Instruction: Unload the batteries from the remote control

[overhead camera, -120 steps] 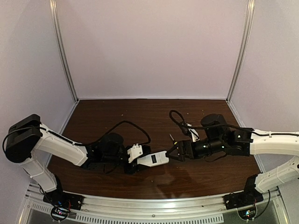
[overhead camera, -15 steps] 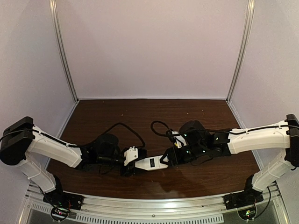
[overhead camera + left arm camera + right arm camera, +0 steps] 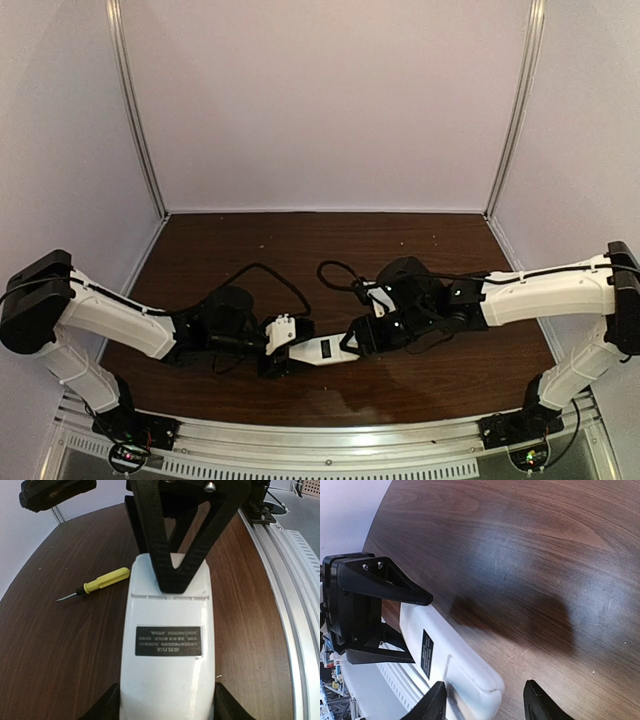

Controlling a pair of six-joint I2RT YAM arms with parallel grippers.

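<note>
White remote control label side up over dark wood table, near end clamped tight in left gripper, far end w/ one black finger of right gripper on it, jaws spread wide & gripping nothing, yellow-handled screwdriver on wood just beyond, to one side

The remote control was plain white with a black rectangular label carrying pale print. The table under it was dark brown with fine streaky wood grain. The screwdriver had a bright yellow handle, a black collar and a silvery tip; the left gripper and right gripper were matt black, the arms white with black joints and cables, and the walls pale lilac.
</note>
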